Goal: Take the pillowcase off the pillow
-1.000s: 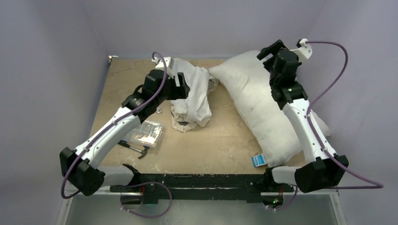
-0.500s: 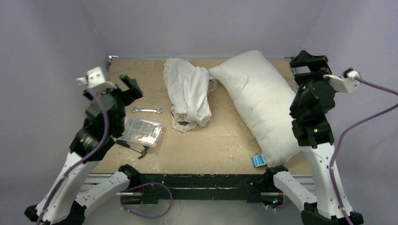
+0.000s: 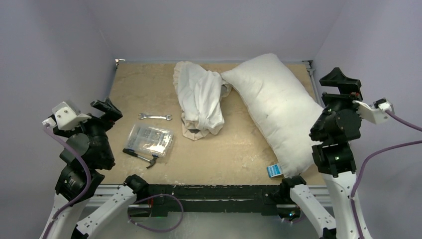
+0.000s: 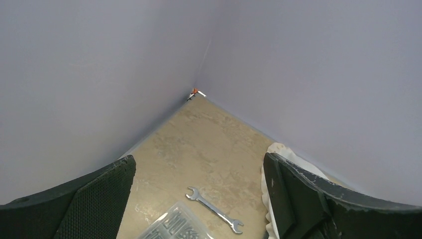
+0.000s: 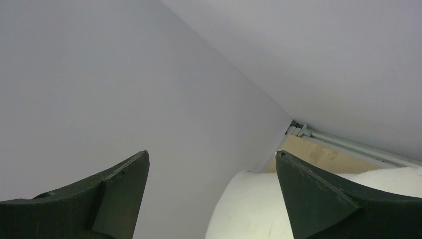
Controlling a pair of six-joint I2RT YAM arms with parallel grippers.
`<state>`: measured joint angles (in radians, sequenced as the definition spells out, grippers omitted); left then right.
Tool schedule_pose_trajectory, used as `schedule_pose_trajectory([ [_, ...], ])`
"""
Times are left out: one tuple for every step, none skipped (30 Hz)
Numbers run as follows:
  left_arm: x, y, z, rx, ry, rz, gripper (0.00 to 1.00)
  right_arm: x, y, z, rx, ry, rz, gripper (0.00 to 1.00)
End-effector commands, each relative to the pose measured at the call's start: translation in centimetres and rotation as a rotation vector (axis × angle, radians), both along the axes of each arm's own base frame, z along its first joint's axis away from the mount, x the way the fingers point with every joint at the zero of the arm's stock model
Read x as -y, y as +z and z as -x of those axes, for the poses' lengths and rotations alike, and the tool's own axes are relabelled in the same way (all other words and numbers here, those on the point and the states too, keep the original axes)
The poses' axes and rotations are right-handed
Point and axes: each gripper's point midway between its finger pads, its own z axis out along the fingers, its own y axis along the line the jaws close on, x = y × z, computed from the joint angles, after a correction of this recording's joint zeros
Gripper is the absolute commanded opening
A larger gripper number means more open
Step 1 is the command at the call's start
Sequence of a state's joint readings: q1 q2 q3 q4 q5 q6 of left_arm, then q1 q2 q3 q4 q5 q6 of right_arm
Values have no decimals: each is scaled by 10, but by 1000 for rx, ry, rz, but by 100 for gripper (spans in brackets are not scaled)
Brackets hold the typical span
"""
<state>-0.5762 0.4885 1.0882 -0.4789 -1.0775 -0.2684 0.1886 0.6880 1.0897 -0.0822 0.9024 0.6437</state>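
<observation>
Lilac walls (image 3: 209, 25) enclose tan tabletop (image 3: 239, 149) bearing pillow (image 3: 278, 104).

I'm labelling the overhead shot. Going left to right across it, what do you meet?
left gripper → clear plastic box → pillowcase → pillow → right gripper
</observation>
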Motion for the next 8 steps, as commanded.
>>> schedule_pose_trajectory([
  [-8, 2, 8, 17, 18, -3, 99, 4, -2, -3, 17, -28, -33, 98],
  [-8, 2, 9, 20, 13, -2, 99, 4, -4, -3, 17, -30, -38, 97],
  [-7, 1, 9, 20, 8, -2, 99, 4, -5, -5, 16, -32, -43, 98],
  [-7, 1, 9, 18, 6, -5, 99, 4, -6, -5, 17, -34, -46, 98],
  [-7, 0, 9, 16, 7, -6, 99, 4, -6, -6, 19, -34, -49, 98],
  [-8, 0, 10, 14, 8, -8, 99, 4, -7, -7, 20, -34, -53, 98],
  [-8, -1, 9, 12, 8, -10, 99, 3, -8, -7, 22, -33, -55, 97],
  [-8, -1, 9, 12, 10, -11, 99, 3, -8, -8, 24, -28, -55, 98],
])
